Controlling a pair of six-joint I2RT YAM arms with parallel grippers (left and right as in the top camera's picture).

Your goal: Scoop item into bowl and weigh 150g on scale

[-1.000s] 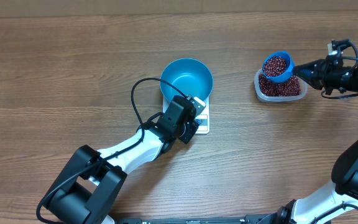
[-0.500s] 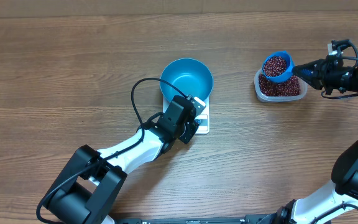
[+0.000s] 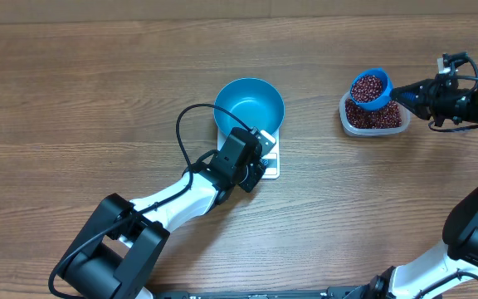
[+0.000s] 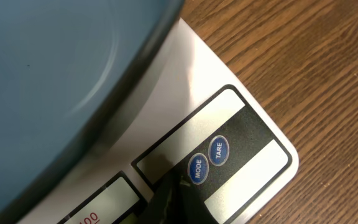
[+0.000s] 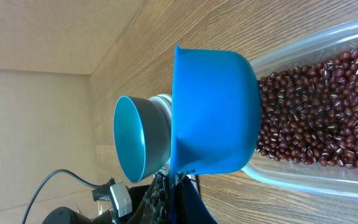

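Note:
The bright blue bowl (image 3: pixel 249 104) stands on the white scale (image 3: pixel 270 166) at mid-table, and no beans show inside it. My left gripper (image 3: pixel 258 164) is shut, its dark tip (image 4: pixel 168 198) resting on the scale's panel (image 4: pixel 241 168) right beside the MODE button (image 4: pixel 197 168). To the right, my right gripper (image 3: pixel 402 92) is shut on the handle of a small blue scoop (image 3: pixel 370 89), heaped with red-brown beans and held level over the clear tub (image 3: pixel 395 126). In the right wrist view the scoop (image 5: pixel 213 112) hangs above the beans (image 5: pixel 316 118), with the bowl (image 5: pixel 138 137) beyond.
A TARE button (image 4: pixel 219 150) sits next to MODE. A black cable (image 3: pixel 185 133) loops from the left arm beside the bowl. Bare wooden tabletop (image 3: pixel 98 75) surrounds the scale and tub.

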